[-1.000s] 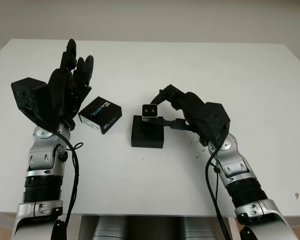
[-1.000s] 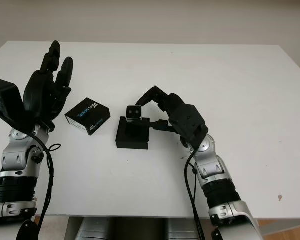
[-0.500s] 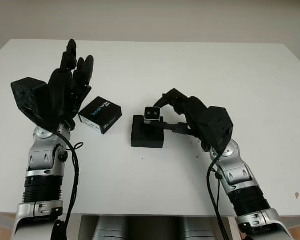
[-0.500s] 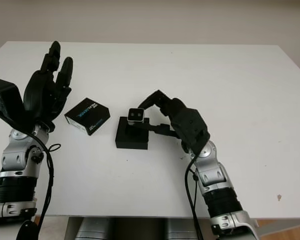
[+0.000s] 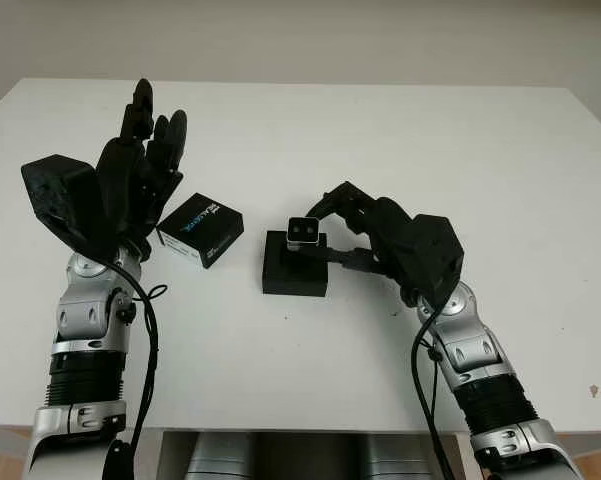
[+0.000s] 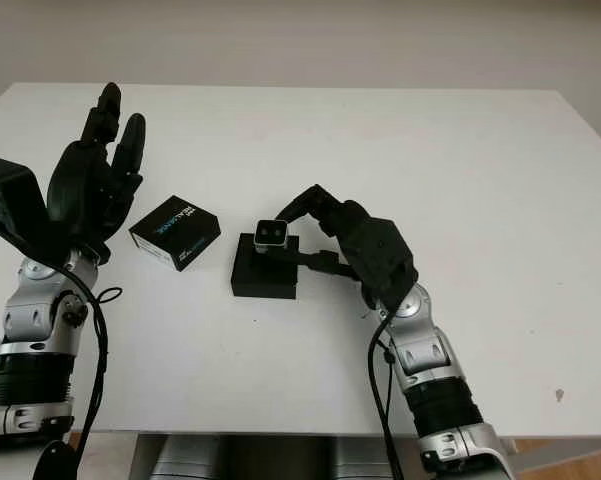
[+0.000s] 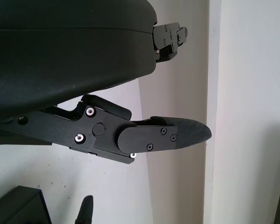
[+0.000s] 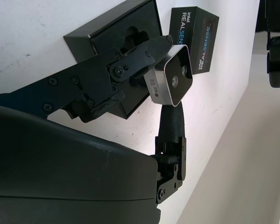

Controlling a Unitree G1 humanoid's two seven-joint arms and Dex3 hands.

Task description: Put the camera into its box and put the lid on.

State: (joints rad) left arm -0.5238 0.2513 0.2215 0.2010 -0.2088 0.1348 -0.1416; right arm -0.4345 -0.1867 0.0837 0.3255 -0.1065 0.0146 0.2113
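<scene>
My right hand (image 5: 325, 232) is shut on the small silver camera (image 5: 303, 232), holding it just above the open black box (image 5: 293, 275) near the table's middle. In the right wrist view the camera (image 8: 173, 81) sits pinched between the fingers (image 8: 130, 63) over the box's shaped foam insert (image 8: 116, 35). The black printed lid (image 5: 201, 229) lies left of the box, also seen as the lid (image 8: 195, 32) in the right wrist view. My left hand (image 5: 140, 165) is raised, open, left of the lid and holding nothing.
The white table (image 5: 430, 140) stretches wide behind and to the right of the box. Its front edge (image 5: 280, 428) runs close to my arms. A small dark speck (image 5: 593, 391) lies at the front right.
My right hand has shifted slightly left and down with the camera, settling it closer over the box. The left hand has stayed where it was.
</scene>
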